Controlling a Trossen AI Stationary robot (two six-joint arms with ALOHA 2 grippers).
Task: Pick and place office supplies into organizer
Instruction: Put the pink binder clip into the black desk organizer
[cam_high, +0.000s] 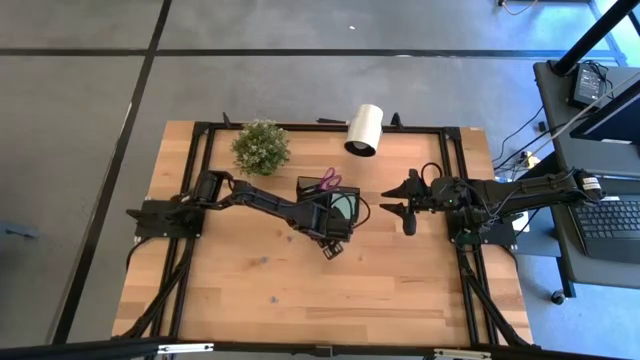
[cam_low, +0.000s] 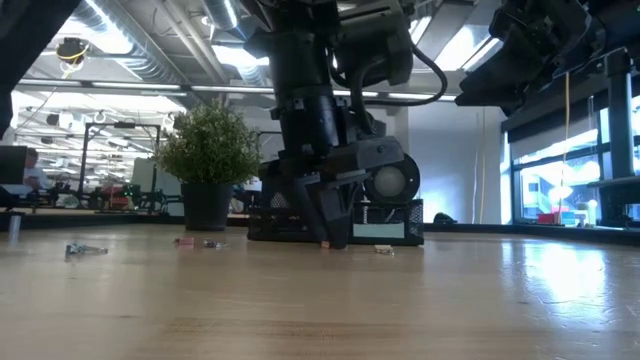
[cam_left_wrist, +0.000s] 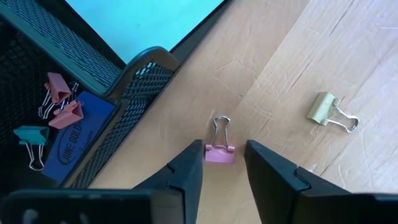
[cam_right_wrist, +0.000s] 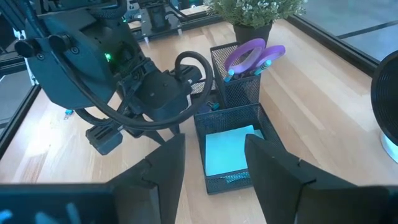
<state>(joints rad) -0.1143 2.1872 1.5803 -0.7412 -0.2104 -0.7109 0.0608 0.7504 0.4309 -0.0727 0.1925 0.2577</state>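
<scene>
The left claw (cam_left_wrist: 222, 167) is lowered to the desk (cam_left_wrist: 298, 56) beside the organizer (cam_left_wrist: 134, 78), parted around a pink binder clip (cam_left_wrist: 219, 152), not yet gripped. The right claw (cam_right_wrist: 214, 165) is held open, empty.

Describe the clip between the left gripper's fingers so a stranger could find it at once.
Start at the black mesh organizer near the table's middle; the left gripper is down on the wood right beside its corner. The pink binder clip lies between the open fingers, wire handles pointing away. Its neighbour, farther out on the bare wood, is a pale yellow clip.

Open-plan lab: ceiling ducts (cam_low: 130, 60), workbenches (cam_low: 90, 200), laptop (cam_high: 610, 222).
</scene>
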